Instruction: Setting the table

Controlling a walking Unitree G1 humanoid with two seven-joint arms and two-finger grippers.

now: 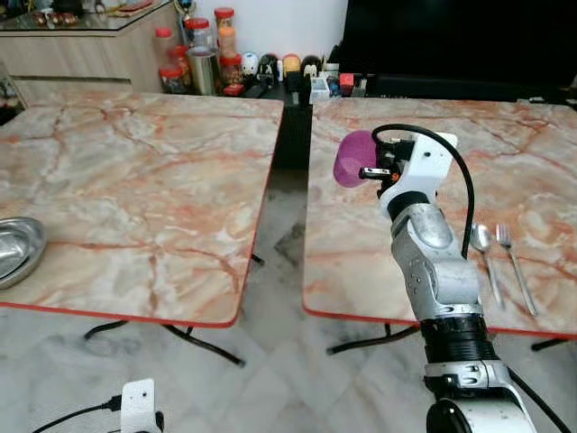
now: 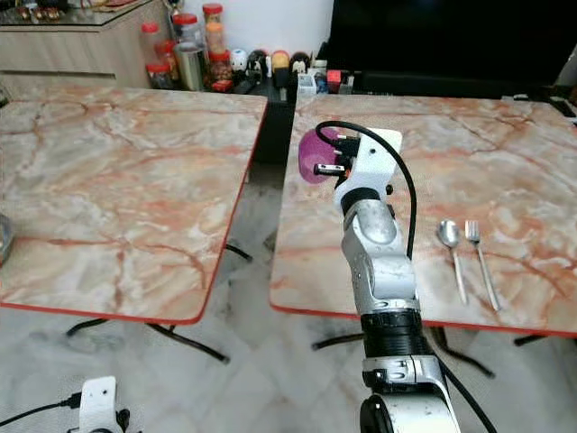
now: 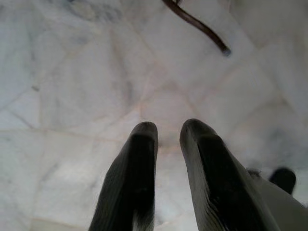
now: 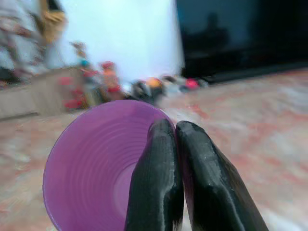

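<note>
The right gripper is clamped on the rim of a purple bowl: its two black fingers sit pressed almost together, one inside the wall and one outside, pinching the thin edge between them. In the head views the silver right arm reaches up over the right-hand marble table, and the purple bowl hangs tipped on its side at the arm's tip, above the table's left part, not resting on the top (its open mouth faces the wrist camera, ribbed inside showing).

From the bowl, a spoon and a fork lie at about four o'clock, side by side and parallel near the table's near edge, the spoon on the left, well apart from the bowl.

On the left-hand marble table, a metal dish sits at the near left edge, partly cut off by the frame. Jars and small items crowd a raised dark stand at twelve o'clock, beyond the gap between the tables.

The left gripper hangs low over the pale marble floor, its fingers slightly parted, a narrow gap between the tips, holding nothing.
</note>
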